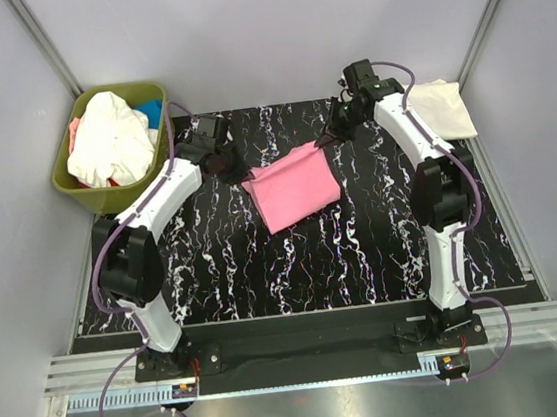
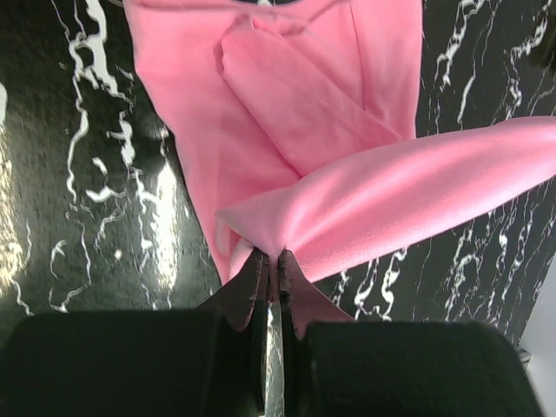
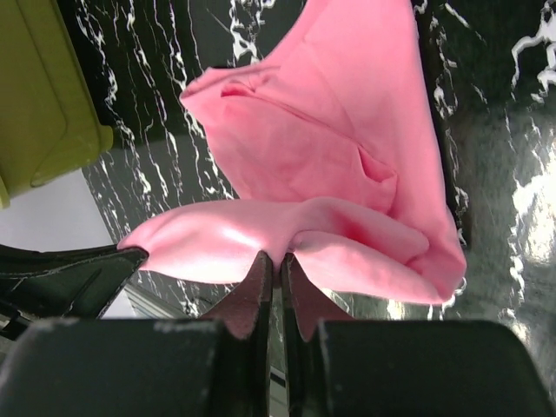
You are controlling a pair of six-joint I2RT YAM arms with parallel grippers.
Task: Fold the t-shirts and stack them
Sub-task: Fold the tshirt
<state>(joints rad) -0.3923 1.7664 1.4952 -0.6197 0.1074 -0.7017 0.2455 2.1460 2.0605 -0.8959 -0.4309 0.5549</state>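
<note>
Top external: bin: white shirt, maybe blue shirt; left tool, right tool pinch pink shirt.

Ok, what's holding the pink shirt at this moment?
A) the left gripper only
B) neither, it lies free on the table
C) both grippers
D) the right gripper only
C: the left gripper and the right gripper are each pinched shut on a fold of the pink shirt, as both wrist views show.

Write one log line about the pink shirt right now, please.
step: fold | pink t-shirt: far edge lifted | left tool: shut on pink t-shirt | right tool: shut on pink t-shirt
</note>
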